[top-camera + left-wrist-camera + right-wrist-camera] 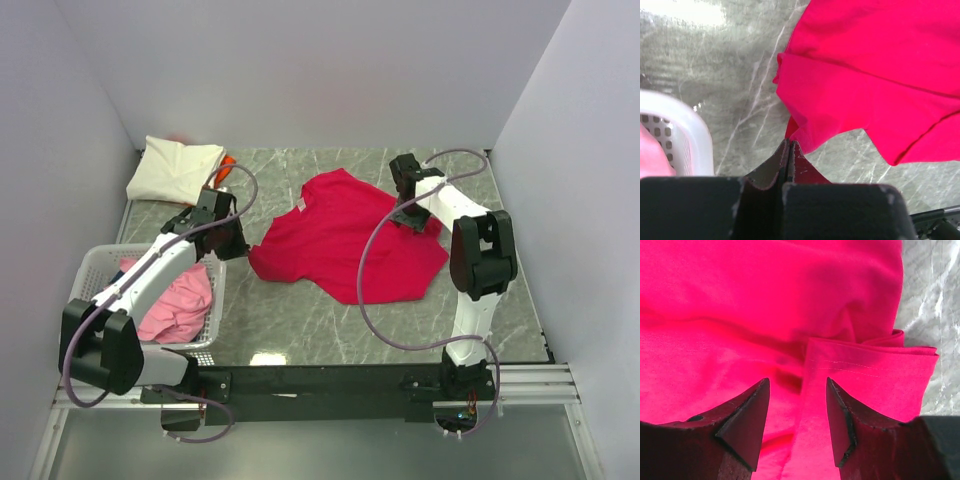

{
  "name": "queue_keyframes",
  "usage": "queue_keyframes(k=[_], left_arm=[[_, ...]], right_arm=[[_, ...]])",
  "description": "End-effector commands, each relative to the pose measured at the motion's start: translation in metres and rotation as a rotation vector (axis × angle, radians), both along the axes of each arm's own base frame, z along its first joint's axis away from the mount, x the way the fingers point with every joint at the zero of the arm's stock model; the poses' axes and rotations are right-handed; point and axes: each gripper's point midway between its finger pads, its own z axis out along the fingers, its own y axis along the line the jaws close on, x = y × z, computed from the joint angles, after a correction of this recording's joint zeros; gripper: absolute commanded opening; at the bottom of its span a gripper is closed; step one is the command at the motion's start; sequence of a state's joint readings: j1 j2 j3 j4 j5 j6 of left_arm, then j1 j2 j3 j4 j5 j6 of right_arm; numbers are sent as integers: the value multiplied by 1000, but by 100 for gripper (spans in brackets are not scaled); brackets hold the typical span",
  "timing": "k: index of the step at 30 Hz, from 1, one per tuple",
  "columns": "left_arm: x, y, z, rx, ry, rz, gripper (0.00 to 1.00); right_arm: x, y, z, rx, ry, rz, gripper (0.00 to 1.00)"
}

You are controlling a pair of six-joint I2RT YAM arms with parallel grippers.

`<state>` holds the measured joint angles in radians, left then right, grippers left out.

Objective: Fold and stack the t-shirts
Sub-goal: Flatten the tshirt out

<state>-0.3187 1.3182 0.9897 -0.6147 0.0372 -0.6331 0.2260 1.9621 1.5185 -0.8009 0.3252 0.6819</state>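
Note:
The crimson red t-shirt (345,240) lies spread out, rumpled, on the marble tabletop. My left gripper (238,248) sits at the shirt's left corner. In the left wrist view its jaws (789,142) are pressed together, with a tapering point of the red cloth (850,85) pinched at their tips. Over the shirt's right end hovers my right gripper (405,218). Its fingers (797,382) stand apart, straddling a folded hem (870,370). A folded cream-white t-shirt (175,168) lies at the back left, and a bit of orange cloth (228,162) peeks out beside it.
A white lattice basket (100,262) stands at the left edge, just beside my left gripper, its rim (685,125) also in the left wrist view. Light pink t-shirts (180,300) fill it. White walls close in the table on three sides.

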Motion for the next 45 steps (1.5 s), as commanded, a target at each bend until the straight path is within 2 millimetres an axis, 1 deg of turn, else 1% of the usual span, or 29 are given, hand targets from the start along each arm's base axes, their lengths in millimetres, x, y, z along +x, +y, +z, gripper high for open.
queue_keyframes(k=[1,2,6,8,9,16,20,23,24,26,27,29,30,32,33,34,36,37,38,39,40,41,42,43,44,45], left_arm=[[16,-2,11,10,-37,-31,1],[16,-3,8,8,-24,-39,1],[23,-4,11,22,-28,-59,1],[24,-3,10,28,-24,-61,1],[24,-1,10,39,-22,-67,0],[24,3,8,37,-16,-62,1],[24,4,8,35,-12,-53,1],[23,5,7,31,-12,-48,1],[23,5,7,28,-13,-47,1],[23,5,6,27,-8,-46,0],[23,5,7,24,-10,-44,1],[24,5,7,20,-11,-43,0],[25,5,6,17,-11,-38,0],[27,3,8,-1,-14,-34,1],[30,4,10,-12,-18,-28,0],[32,2,10,-21,-14,-28,1],[41,-2,20,-56,-34,-22,0],[46,-3,21,-62,-33,-16,1],[54,-6,32,-77,-57,-13,0],[59,-5,37,-83,-68,-4,1],[65,-5,38,-83,-68,0,1],[76,-7,53,-92,-101,6,1],[82,-5,59,-94,-112,14,1],[88,-5,59,-96,-107,18,1],[99,-3,75,-109,-139,31,0],[105,-2,81,-118,-150,40,1]], right_arm=[[-11,-12,6,-23,-2,-18,56],[-11,-12,6,-25,-5,-14,56],[-7,-20,0,-34,12,-31,55],[-2,-22,0,-40,8,-34,54],[5,-25,3,-48,-4,-40,52],[11,-26,-10,-43,26,-32,49],[11,-27,-13,-44,34,-31,45],[9,-28,-12,-48,36,-24,38],[8,-30,-11,-50,38,-26,33],[7,-31,-10,-52,36,-20,28],[7,-31,-9,-49,33,-18,21],[7,-31,-7,-43,31,-14,15],[7,-32,-6,-38,31,-14,10],[6,-32,0,-32,23,-9,6],[6,-32,5,-30,16,-8,1],[6,-34,14,-30,1,-9,0],[5,-36,26,-30,-17,-2,0],[4,-40,39,-31,-35,7,0],[3,-42,48,-36,-46,13,0],[5,-44,60,-38,-66,16,0],[2,-48,75,-48,-85,28,0],[1,-51,85,-48,-100,28,0],[4,-52,100,-46,-131,33,0],[1,-53,116,-38,-155,43,0],[1,-55,127,-34,-172,43,0],[4,-56,145,-29,-213,45,0]])
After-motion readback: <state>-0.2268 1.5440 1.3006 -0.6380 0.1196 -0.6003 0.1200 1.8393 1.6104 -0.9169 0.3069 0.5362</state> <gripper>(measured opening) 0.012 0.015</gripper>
